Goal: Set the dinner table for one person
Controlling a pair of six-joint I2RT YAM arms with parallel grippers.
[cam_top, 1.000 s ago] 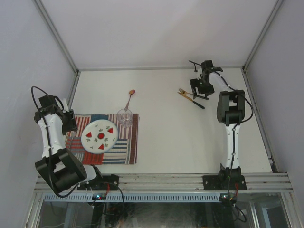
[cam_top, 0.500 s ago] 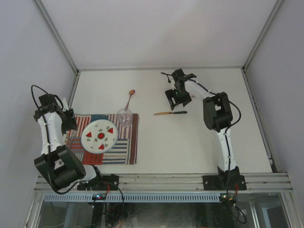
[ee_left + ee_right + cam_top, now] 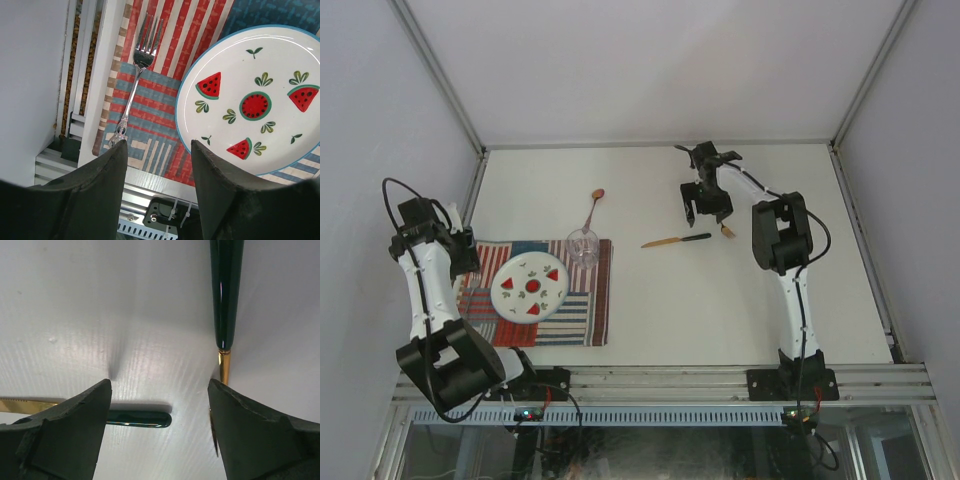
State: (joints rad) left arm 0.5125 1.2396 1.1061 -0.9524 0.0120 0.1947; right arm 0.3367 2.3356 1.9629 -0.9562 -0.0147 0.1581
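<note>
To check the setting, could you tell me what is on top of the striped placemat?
A watermelon plate, a silver fork beside it, a clear glass at a far corner. Only the part of the placemat under the plate is hidden.

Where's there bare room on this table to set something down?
The widest bare stretch of table lies between the placemat and the right arm, nearer than the knife. The mat strip right of the plate, nearer than the glass, is free. It's crowded around the right pincer.
</note>
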